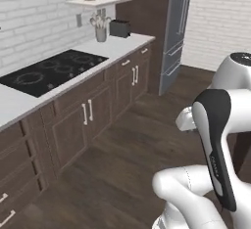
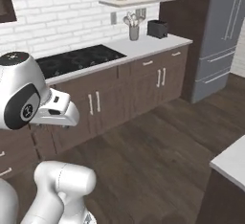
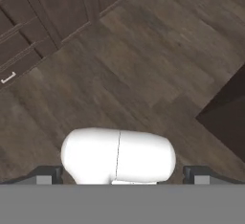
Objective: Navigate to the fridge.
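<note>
The fridge (image 1: 175, 32) stands upright at the far end of the cabinet run, its long axis vertical and its top cut off by the frame; its matte grey front faces out across the dark wood-plank floor (image 2: 158, 146), well apart from the robot; two long silver bar handles (image 2: 234, 15) run vertically down the upper doors, and two drawers below carry horizontal handles; a tall brown wooden panel (image 1: 144, 8) stands against its side towards the worktop.

The pale smooth worktop (image 1: 120, 44) lies over brown shaker-style cabinets (image 2: 153, 82) with slim silver pulls; a flat black glass cooktop (image 1: 51, 71) is set into it; a grey cylindrical holder (image 2: 134, 31) near the wall has utensils standing in it; a dark boxy toaster (image 2: 157, 28) sits just beside it, on the fridge's side; a pale shelf (image 2: 139, 0) on the white brick wall bears two jars, their contents too small to tell.

In the hand view the end effector (image 3: 119, 177) points down at the floor; its two dark finger tips stand far apart at the bottom corners, spread wide, with nothing between them.
</note>
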### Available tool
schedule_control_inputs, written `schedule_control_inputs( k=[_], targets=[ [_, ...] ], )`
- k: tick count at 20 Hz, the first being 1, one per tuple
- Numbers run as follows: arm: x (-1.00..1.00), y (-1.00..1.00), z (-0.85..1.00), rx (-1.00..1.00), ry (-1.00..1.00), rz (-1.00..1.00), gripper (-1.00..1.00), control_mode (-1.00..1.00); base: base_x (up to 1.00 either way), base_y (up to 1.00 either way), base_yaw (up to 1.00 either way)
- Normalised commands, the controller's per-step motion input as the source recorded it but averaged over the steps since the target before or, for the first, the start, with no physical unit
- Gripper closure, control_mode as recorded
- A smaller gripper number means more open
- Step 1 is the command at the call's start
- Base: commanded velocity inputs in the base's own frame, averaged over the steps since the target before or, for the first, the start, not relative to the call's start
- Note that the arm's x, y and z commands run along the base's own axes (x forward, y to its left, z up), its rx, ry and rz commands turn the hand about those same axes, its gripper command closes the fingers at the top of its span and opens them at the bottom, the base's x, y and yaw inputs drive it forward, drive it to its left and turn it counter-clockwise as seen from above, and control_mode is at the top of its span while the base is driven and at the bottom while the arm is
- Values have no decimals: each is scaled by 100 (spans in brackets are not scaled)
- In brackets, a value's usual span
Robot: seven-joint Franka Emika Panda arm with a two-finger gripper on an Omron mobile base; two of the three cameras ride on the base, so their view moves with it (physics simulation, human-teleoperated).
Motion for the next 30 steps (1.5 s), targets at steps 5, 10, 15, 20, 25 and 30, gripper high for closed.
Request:
schedule_control_inputs(
  k=[5, 10, 15, 20, 25, 30],
  targets=[
    [0, 0, 0, 0, 0, 0, -100, 100, 100, 94, -52],
    [0, 0, 0, 0, 0, 0, -100, 100, 87, 77, -67],
    [0, 0, 0, 0, 0, 0, -100, 100, 94, 68, -63],
    [0, 0, 0, 0, 0, 0, -100, 100, 99, 57, -59],
    [0, 0, 0, 0, 0, 0, -100, 100, 100, 23, -43],
    [0, 0, 0, 0, 0, 0, -100, 100, 100, 0, -30]
  ],
)
